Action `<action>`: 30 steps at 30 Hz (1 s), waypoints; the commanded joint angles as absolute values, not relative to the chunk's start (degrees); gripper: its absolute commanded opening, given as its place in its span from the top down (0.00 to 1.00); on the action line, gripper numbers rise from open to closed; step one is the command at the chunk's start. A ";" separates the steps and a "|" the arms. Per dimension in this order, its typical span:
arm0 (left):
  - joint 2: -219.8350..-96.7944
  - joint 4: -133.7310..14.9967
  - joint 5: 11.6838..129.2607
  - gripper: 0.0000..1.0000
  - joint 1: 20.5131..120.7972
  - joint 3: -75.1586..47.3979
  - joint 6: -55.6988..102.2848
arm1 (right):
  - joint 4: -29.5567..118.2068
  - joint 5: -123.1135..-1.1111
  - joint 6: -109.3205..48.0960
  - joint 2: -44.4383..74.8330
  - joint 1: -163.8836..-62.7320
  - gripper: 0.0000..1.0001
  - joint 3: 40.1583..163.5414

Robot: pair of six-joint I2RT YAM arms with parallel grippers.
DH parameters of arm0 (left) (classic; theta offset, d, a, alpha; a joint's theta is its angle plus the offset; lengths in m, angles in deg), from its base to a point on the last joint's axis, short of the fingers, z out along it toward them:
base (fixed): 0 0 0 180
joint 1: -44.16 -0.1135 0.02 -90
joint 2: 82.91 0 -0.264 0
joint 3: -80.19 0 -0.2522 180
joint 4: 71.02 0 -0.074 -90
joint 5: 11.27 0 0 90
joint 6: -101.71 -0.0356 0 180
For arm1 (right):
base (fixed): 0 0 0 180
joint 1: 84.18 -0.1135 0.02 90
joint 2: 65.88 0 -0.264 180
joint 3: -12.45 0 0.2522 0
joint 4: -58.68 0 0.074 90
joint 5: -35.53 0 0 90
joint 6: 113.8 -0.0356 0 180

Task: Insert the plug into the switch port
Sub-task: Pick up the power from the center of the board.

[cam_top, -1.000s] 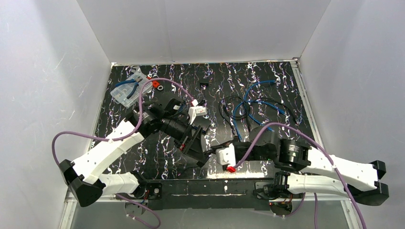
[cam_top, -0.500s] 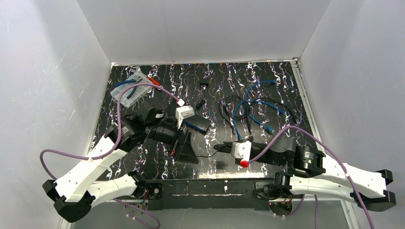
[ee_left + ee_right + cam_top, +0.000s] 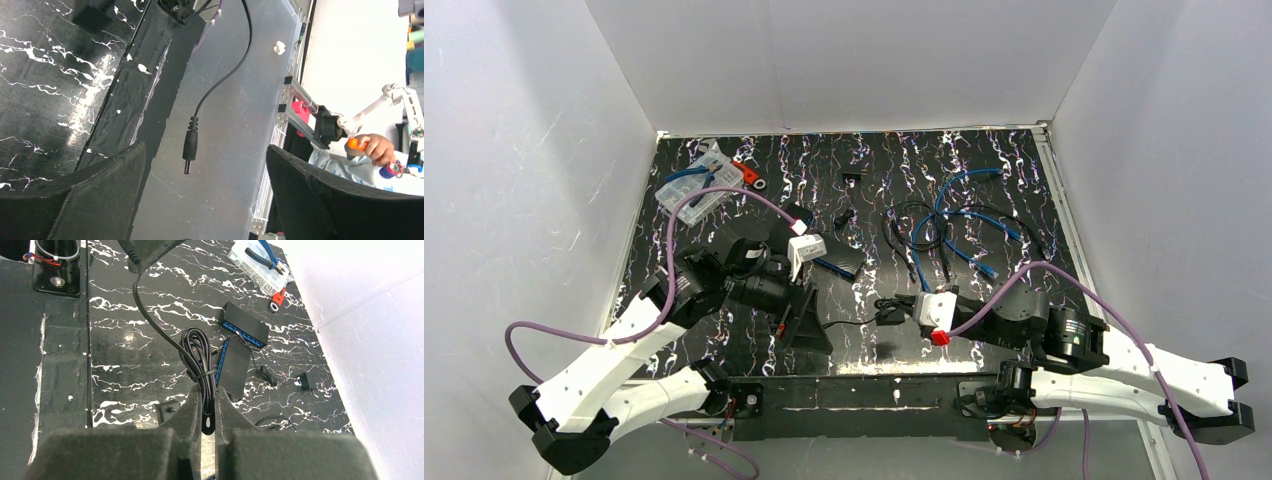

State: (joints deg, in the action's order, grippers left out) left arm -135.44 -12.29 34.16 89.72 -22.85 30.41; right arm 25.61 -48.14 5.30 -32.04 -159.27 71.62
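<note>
Left end effector (image 3: 205, 155) gapes (right end effector (image 3: 207, 400) clamped).

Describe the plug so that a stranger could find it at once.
Start at the left gripper, whose two black fingers stand wide apart. Between them runs a thin black cable; the plug is its thicker, ribbed end with a narrow round tip.

The table top (image 3: 1024, 180) is seen in black, streaked all over with white marbling and faint purple flecks, and is enclosed by plain white walls (image 3: 844, 60). The plug (image 3: 189, 150) and its cable (image 3: 202, 365) are coloured black, the switch (image 3: 245, 322) black with a blue port face, and the loose leads (image 3: 969, 215) bright blue. The left arm (image 3: 614, 350) and right arm (image 3: 1144, 365) are finished in white with black joints and trailed by purple hoses (image 3: 1039, 264), and a red tab (image 3: 939, 338) is shown at the right wrist.
</note>
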 commanded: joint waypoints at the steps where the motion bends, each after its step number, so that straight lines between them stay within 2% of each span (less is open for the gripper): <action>1: -134.27 -11.75 30.29 0.18 89.92 -23.53 29.04 | 30.60 -46.43 4.53 -32.27 -159.50 0.99 71.83; 5: -133.96 -11.40 29.69 0.30 89.87 -23.90 28.71 | 30.72 -46.50 4.56 -32.26 -159.50 0.99 71.74; 9: -133.96 -11.21 29.14 0.55 89.86 -23.96 28.50 | 30.76 -46.35 4.35 -32.03 -159.50 0.99 71.62; 14: -133.91 -10.52 28.81 0.64 89.88 -24.00 28.34 | 30.93 -46.38 4.01 -32.28 -159.50 0.99 71.18; 22: -134.00 -9.46 28.65 0.90 89.89 -23.71 27.61 | 30.94 -45.88 3.76 -32.69 -159.50 0.99 70.76; 24: -134.16 -9.05 28.69 1.00 89.87 -23.65 27.37 | 30.86 -45.81 3.78 -32.89 -159.51 0.99 70.86; 30: -134.85 -9.00 29.01 1.00 89.93 -23.78 27.46 | 30.11 -46.38 3.30 -33.17 -159.50 0.99 70.60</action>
